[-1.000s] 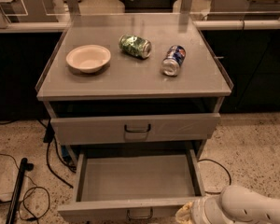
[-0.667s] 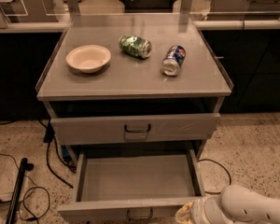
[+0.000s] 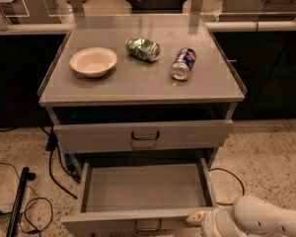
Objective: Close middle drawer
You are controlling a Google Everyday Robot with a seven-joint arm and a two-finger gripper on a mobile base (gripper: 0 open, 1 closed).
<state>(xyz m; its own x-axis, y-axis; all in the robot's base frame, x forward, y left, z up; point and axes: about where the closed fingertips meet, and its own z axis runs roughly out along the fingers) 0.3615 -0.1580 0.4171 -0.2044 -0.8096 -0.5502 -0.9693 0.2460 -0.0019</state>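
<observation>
The wide, shallow grey middle drawer (image 3: 145,187) stands pulled far out, below the taller-fronted grey top drawer (image 3: 89,135). The white robot arm's tool (image 3: 196,217) sits at the right end of the open drawer's low front. Whether the tool is wide or narrow cannot be told.

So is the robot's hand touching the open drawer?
Cannot tell. In the camera view the gripper overlaps the front corner of the middle drawer, so neither a gap nor contact shows plainly.
</observation>
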